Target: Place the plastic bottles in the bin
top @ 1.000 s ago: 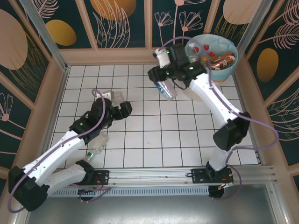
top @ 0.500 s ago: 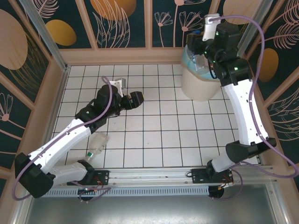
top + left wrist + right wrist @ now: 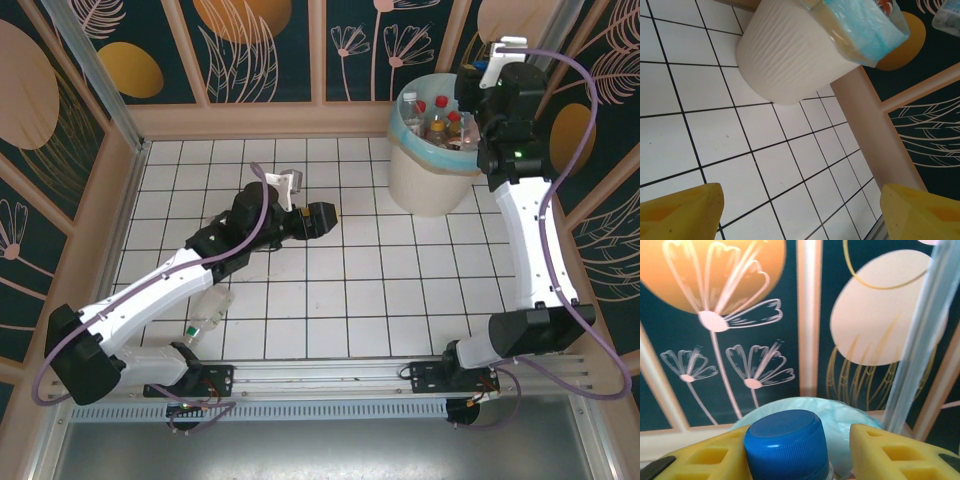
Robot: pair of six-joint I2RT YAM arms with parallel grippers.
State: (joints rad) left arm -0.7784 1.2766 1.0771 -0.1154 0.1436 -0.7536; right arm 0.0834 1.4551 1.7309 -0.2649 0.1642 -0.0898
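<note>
Top external view: a round cream-white bin (image 3: 420,185), lined with a light blue plastic bag, is standing at the far right of the white tiled table (image 3: 400,300), holding clear plastic bottles (image 3: 437,118) with red and white caps; their labels are too small to read. Another clear bottle (image 3: 212,308) is lying near the left arm. Left wrist view: the left pincer (image 3: 800,215) is gaping wide and empty, facing the bin's ribbed wall. Right wrist view: the right pincer (image 3: 799,450) is clamping a blue-capped clear bottle (image 3: 785,437) over the blue bag.
</note>
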